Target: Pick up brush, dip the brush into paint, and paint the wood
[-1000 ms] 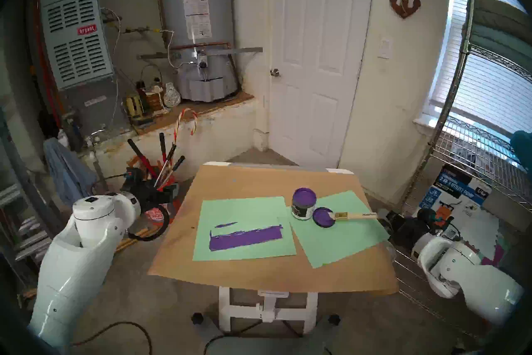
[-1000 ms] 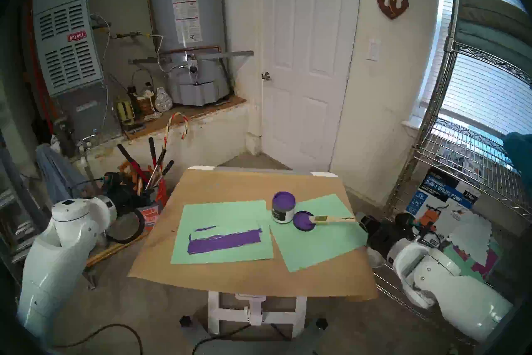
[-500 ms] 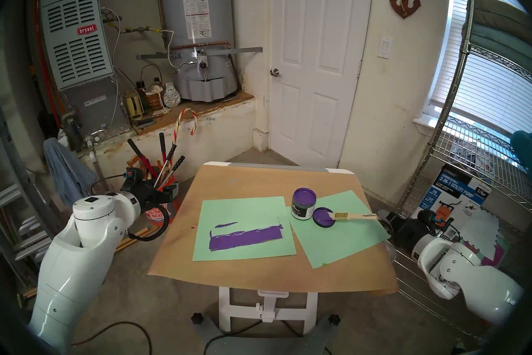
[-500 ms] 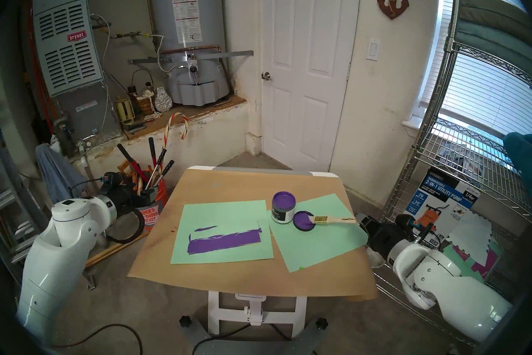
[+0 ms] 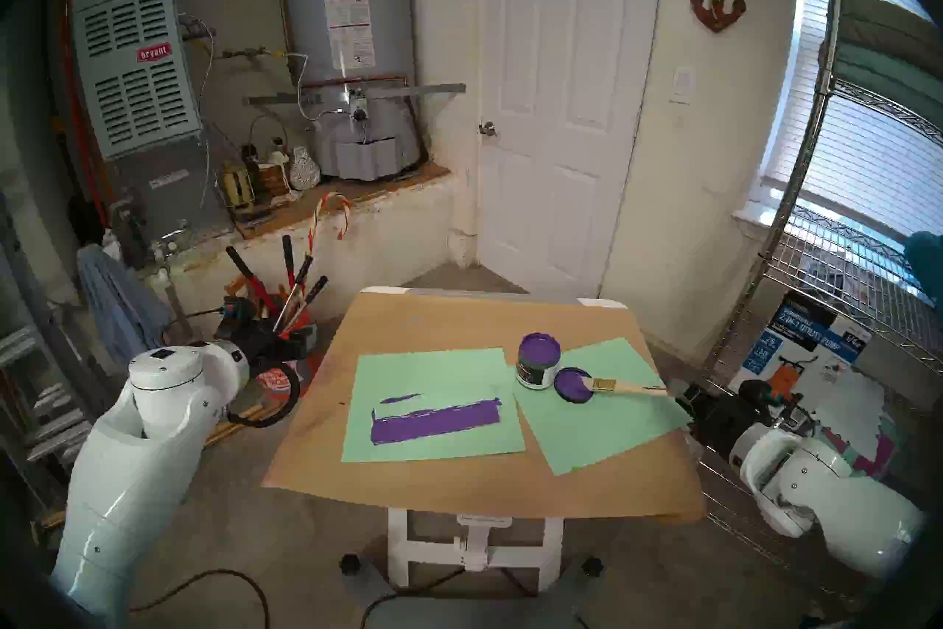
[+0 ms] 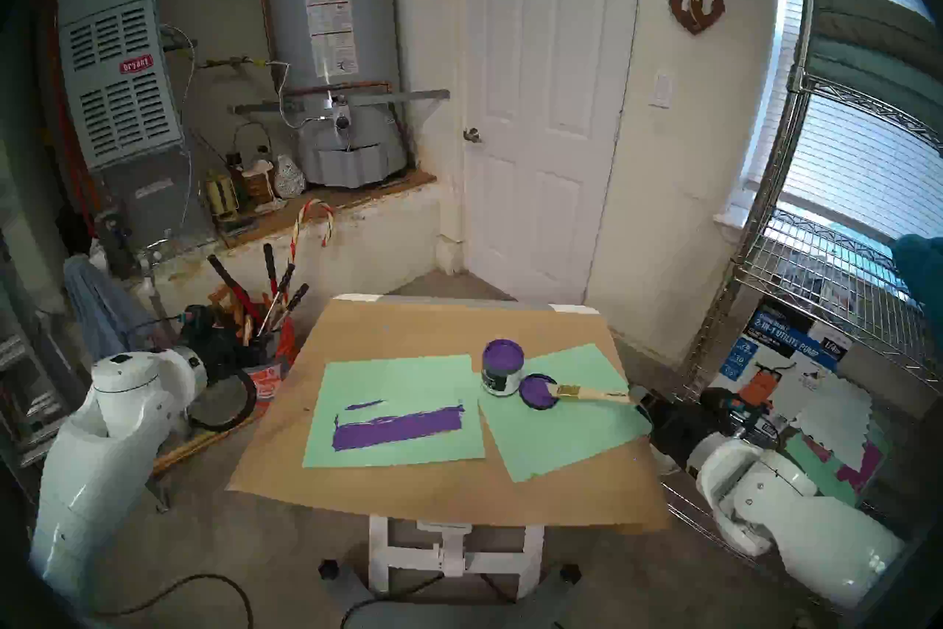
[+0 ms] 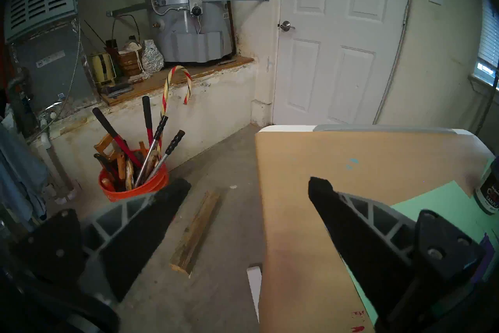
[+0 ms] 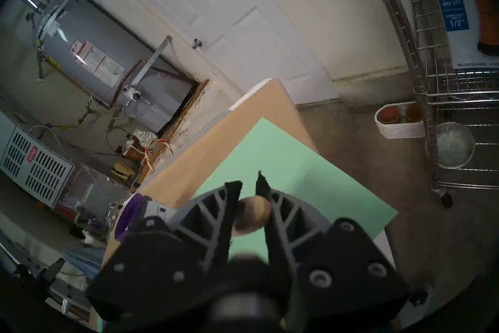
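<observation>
Head view: light, stiff brush (image 5: 625, 386) just right of the paint jar (image 5: 536, 365), bristles on the lid (image 5: 574, 385); purple-coated wood (image 5: 436, 421) left of the jar.

Left wrist: left gripper (image 7: 251, 183) empty, jaws wide apart, off the bench (image 5: 459, 321) edge.

Right wrist: right gripper (image 8: 247, 183), jaws clamped on the rounded handle end, probably a slippery hold; better further up the handle. Open room right of the jar.

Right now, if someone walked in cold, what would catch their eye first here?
The purple-painted wood on the left mint-green sheet stands out most. Next, the open jar of purple paint to its right, with the brush beside it, bristles on the purple lid, handle end between the right gripper's fingers.
</observation>
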`<act>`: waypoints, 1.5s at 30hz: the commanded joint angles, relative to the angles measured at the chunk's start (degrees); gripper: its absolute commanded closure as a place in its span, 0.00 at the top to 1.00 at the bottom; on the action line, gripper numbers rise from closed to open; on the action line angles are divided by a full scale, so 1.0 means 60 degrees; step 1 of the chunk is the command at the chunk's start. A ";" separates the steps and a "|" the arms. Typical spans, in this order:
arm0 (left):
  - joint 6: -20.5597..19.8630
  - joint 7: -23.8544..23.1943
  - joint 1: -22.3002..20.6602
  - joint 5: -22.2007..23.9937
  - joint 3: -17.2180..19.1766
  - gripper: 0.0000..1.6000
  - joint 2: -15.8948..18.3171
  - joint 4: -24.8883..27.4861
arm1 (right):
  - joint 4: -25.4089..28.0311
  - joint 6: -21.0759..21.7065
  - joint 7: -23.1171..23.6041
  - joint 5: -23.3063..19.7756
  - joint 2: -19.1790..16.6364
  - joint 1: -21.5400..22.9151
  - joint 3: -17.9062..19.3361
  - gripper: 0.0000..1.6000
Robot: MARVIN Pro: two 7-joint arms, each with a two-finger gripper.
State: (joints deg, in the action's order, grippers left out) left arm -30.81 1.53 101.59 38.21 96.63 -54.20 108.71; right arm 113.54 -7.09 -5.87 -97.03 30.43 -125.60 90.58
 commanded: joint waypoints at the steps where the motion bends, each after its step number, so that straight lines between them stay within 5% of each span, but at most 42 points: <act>1: 0.0024 0.0019 -0.0044 0.0022 0.0105 1.00 0.0009 0.0161 | 0.0039 -0.0019 0.0094 0.0041 0.0061 0.0151 -0.0117 0.48; 7: 0.0024 0.0019 -0.0044 0.0021 0.0105 1.00 0.0009 0.0161 | -0.0013 -0.0037 0.0067 0.0105 0.0067 0.0236 -0.0241 0.63; 20: 0.0024 0.0018 -0.0044 0.0021 0.0105 1.00 0.0009 0.0160 | -0.0122 -0.0034 0.0019 0.0254 0.0082 0.0313 -0.0280 0.65; 25: 0.0024 0.0019 -0.0044 0.0021 0.0105 1.00 0.0009 0.0161 | -0.0137 -0.0016 0.0053 0.0243 0.0064 0.0211 -0.0176 1.00; 45: 0.0024 0.0018 -0.0045 0.0021 0.0104 1.00 0.0009 0.0160 | -0.0169 -0.0168 0.0209 0.0198 -0.0025 -0.0529 0.0579 1.00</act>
State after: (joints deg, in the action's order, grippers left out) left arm -30.82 1.53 101.59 38.21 96.63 -54.20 108.71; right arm 112.26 -7.22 -5.20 -95.91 30.62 -127.57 91.81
